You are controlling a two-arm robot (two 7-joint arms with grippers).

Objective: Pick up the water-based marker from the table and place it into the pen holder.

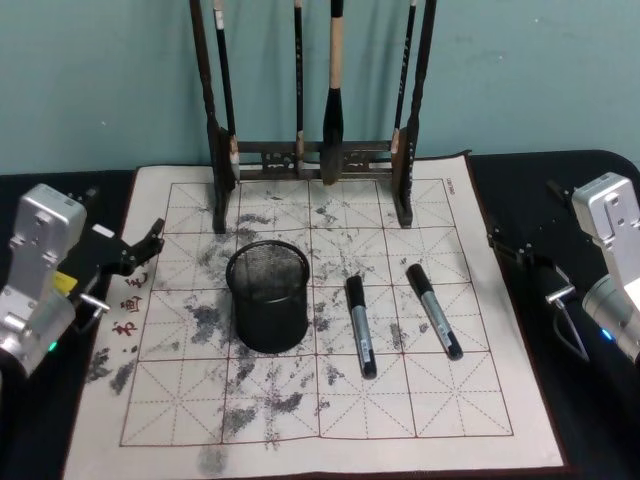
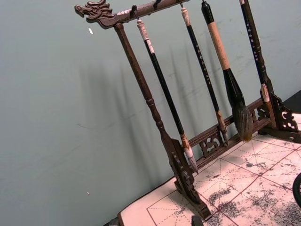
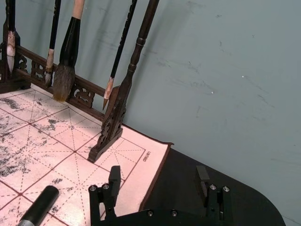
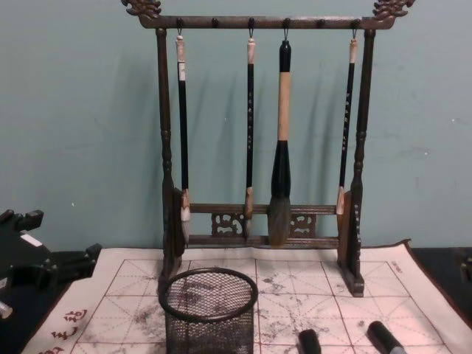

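Note:
Two dark markers lie side by side on the ink-stained grid mat [image 1: 470,400], right of the pen holder: one [image 1: 361,326] closer to it, the other [image 1: 434,310] farther right. Their ends [image 4: 310,343] [image 4: 383,338] show in the chest view. The pen holder [image 1: 267,295] [image 4: 209,310] is a black wire-mesh cup, upright at the mat's centre. My left gripper [image 1: 128,248] [image 4: 55,243] hovers open at the mat's left edge. Open too, my right gripper [image 3: 157,181] [image 1: 520,250] hangs over the mat's right edge with one marker's end [image 3: 40,212] beside it. Neither holds anything.
A tall dark wooden rack [image 1: 315,160] [image 4: 258,147] hung with several calligraphy brushes stands across the mat's back edge, right behind the pen holder. A teal wall rises behind it. The mat rests on a black tabletop [image 1: 560,200], bare on both sides.

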